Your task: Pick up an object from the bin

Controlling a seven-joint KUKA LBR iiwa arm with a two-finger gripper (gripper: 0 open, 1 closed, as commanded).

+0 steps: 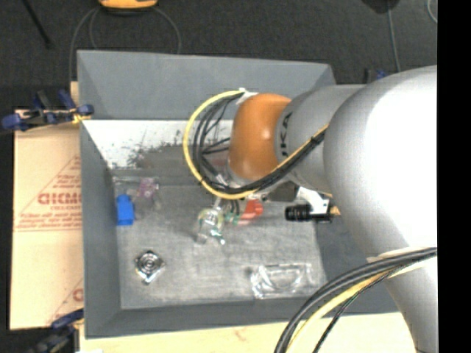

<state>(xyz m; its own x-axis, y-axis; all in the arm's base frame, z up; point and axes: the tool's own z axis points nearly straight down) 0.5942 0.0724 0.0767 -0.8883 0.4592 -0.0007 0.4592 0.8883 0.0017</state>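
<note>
While the orange wrist cover hid most of the gripper, you could not tell if it was open or shut. A small clear shiny thing lay just beside it, toward the view's lower left, and a small red block lay just right.

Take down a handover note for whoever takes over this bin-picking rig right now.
Gripper: low over the middle of the bin, under the orange wrist cover; I cannot tell whether it grips anything.
Nearest: small red piece and black marker-like piece, both beside it.
Further off: blue block by the left wall, silver metal piece front left, clear plastic wrapper front right.
Done: nothing seen lifted.
Left: grasp one thing and raise it out.
</note>
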